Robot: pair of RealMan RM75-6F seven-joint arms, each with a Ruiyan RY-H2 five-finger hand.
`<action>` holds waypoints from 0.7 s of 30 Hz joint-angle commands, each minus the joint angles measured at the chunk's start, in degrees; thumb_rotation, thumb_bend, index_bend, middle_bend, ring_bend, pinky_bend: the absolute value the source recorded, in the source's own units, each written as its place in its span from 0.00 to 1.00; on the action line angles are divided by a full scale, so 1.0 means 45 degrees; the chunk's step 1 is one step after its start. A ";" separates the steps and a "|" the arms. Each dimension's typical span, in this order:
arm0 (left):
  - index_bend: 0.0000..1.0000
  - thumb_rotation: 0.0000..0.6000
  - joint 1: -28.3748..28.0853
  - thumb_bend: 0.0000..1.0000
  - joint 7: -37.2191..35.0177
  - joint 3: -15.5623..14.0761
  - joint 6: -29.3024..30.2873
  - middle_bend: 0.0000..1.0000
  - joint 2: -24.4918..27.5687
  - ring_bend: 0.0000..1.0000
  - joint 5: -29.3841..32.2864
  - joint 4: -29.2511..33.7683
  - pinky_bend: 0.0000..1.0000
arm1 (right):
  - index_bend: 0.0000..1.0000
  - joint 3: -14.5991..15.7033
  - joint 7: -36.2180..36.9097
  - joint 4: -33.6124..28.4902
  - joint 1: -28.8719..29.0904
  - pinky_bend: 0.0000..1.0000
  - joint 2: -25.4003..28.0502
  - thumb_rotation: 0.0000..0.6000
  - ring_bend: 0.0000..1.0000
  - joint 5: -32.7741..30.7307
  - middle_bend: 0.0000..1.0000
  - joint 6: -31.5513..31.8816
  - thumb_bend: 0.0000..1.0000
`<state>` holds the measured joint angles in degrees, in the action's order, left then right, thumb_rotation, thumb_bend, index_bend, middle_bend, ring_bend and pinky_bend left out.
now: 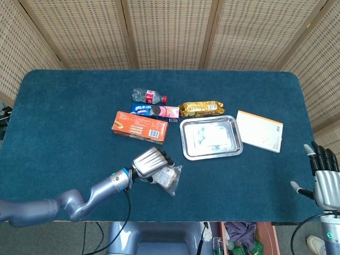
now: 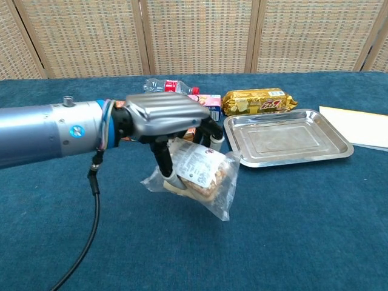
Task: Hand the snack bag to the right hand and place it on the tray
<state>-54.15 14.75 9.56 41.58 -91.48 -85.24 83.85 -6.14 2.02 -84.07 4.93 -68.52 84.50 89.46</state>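
My left hand [image 1: 149, 164] [image 2: 167, 118] holds the snack bag [image 1: 168, 178] [image 2: 200, 173], a clear packet with a brown pastry inside, lifted above the front middle of the blue table. The fingers wrap over the bag's top and the packet hangs tilted below them. The steel tray [image 1: 211, 137] [image 2: 285, 138] lies bare to the right and further back. My right hand [image 1: 325, 179] is at the front right corner beyond the table's edge, fingers spread and holding nothing; the chest view does not show it.
An orange biscuit box [image 1: 139, 127] lies behind the left hand, partly hidden in the chest view. Behind it are a blue cookie pack [image 1: 155, 111], a small bottle [image 1: 148, 96] and a gold snack pack [image 1: 201, 109] [image 2: 259, 101]. A cream envelope [image 1: 259, 130] lies right of the tray.
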 commanded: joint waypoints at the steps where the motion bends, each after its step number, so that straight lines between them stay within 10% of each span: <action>1: 0.17 1.00 -0.0434 0.00 0.0520 -0.0205 -0.0907 0.16 -0.0344 0.16 0.0700 -0.0313 0.27 | 0.00 -0.0020 0.0060 0.0055 -0.0056 0.00 0.0023 1.00 0.00 -0.0067 0.00 -0.0007 0.00; 4: 0.00 1.00 -0.0301 0.00 0.0836 -0.0142 -0.0692 0.00 0.0084 0.00 0.1219 0.0246 0.01 | 0.00 0.0008 0.0037 0.0027 -0.0091 0.00 0.0049 1.00 0.00 0.0009 0.00 0.0025 0.00; 21: 0.00 1.00 0.4335 0.00 0.1460 -0.0191 0.4831 0.00 0.6813 0.00 0.5362 0.4274 0.00 | 0.00 0.1206 -0.0868 -0.1977 0.2601 0.00 0.1868 1.00 0.00 0.3333 0.00 -0.3644 0.00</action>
<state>-40.30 21.90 9.47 57.73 -64.77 -65.63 99.54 -2.16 -2.70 -91.04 12.90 -62.04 95.38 76.85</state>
